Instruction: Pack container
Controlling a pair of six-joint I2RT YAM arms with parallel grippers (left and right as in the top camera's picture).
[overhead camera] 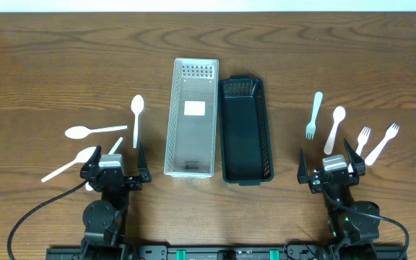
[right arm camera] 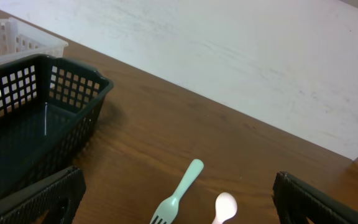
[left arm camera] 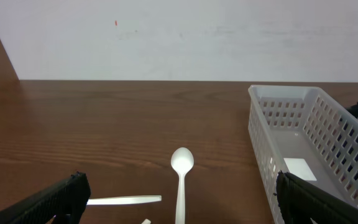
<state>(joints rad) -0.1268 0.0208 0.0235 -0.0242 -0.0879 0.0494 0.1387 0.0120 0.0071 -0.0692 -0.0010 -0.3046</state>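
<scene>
A white slotted basket (overhead camera: 191, 170) and a black basket (overhead camera: 247, 174) stand side by side mid-table, both with nothing in them. Three white spoons lie left: one (overhead camera: 136, 120) upright, one (overhead camera: 92, 131) crosswise, one (overhead camera: 71, 164) diagonal. On the right lie a pale green fork (overhead camera: 313, 115), a white spoon (overhead camera: 335, 128) and two white forks (overhead camera: 362, 139) (overhead camera: 384, 141). My left gripper (overhead camera: 114, 163) is open and empty near the front edge, by the spoons (left arm camera: 181, 174). My right gripper (overhead camera: 330, 165) is open and empty in front of the green fork (right arm camera: 178, 197).
The white basket's wall (left arm camera: 263, 143) is at the right of the left wrist view. The black basket's corner (right arm camera: 73, 99) is at the left of the right wrist view. A short white piece (overhead camera: 115, 145) lies by the left gripper.
</scene>
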